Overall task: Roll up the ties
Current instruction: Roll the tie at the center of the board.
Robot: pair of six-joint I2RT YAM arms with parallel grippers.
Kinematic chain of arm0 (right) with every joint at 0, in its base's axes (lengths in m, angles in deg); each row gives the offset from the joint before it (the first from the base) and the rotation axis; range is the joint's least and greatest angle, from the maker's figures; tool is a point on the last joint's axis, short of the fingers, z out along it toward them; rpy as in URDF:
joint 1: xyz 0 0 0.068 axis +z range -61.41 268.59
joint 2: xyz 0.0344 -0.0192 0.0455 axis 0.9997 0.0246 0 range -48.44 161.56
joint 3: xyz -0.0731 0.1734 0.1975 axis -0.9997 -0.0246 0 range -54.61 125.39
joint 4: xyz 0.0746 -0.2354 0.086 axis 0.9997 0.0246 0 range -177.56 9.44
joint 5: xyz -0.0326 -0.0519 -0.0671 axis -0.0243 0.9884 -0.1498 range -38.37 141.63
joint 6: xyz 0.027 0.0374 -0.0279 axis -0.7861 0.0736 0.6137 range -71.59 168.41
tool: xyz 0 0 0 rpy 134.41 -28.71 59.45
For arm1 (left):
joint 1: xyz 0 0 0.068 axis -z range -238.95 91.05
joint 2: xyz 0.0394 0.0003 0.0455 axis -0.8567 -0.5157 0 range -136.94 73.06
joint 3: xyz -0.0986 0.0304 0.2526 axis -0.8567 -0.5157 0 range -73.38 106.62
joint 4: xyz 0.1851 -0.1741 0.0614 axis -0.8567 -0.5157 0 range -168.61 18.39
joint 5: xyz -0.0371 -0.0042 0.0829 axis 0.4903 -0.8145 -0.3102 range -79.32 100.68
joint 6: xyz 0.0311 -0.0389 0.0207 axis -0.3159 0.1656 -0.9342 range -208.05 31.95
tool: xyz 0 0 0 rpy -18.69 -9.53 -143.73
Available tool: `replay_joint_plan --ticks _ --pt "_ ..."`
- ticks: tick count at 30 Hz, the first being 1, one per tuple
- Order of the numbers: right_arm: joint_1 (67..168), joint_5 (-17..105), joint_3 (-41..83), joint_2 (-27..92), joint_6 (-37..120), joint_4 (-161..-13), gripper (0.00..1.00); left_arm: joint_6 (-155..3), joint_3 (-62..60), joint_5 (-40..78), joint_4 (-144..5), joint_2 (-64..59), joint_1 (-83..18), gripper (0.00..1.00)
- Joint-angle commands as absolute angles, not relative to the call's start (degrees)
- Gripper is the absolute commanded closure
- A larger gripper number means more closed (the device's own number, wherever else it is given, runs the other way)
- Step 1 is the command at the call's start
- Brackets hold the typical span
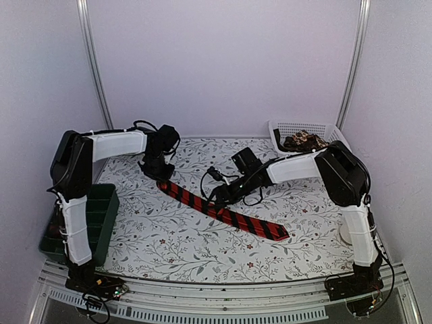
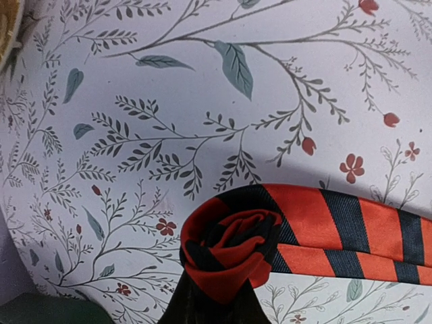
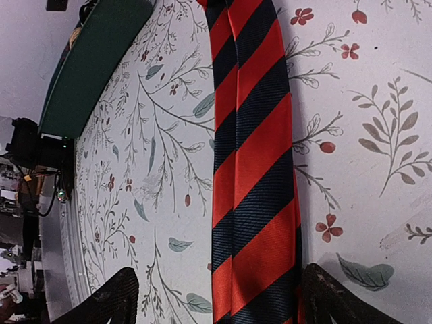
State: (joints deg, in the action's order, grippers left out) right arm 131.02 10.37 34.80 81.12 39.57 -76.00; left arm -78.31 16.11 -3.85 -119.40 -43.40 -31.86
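From above, the red tie (image 1: 223, 212) lies slantwise on the flowered cloth (image 1: 169, 239). My left gripper (image 1: 156, 174) sits at its far narrow end and my right gripper (image 1: 226, 194) is low over its middle. The wide end points toward the near right. More brown-patterned ties (image 1: 304, 140) wait in the white basket (image 1: 283, 128).

In my left wrist view, the narrow end is already turned into a small coil (image 2: 229, 243). My fingers (image 2: 209, 310) show as one dark mass, pressed together on its lower edge.

In my right wrist view, the flat striped strip runs between my fingers (image 3: 111, 297), which stand wide apart on either side and do not touch it.

I judge the rolling has only begun. Next I must turn the coil along the strip while the right keeps the fabric straight.
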Motion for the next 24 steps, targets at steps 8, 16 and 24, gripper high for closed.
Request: replay_joint_plan --ticks 8,16,24 --pt "128.23 0.61 28.96 72.44 29.75 -81.77 0.18 -76.41 19.34 -25.04 -125.97 -50.03 -24.1 0.98" --pt "127.9 -0.08 28.38 72.29 28.77 -82.37 0.2 -75.41 18.16 -31.32 -125.5 -50.69 -19.86 0.98" --pt "127.28 -1.07 28.07 72.49 27.73 -83.37 0.21 -74.74 16.29 -31.89 -124.8 -51.94 -17.54 0.98"
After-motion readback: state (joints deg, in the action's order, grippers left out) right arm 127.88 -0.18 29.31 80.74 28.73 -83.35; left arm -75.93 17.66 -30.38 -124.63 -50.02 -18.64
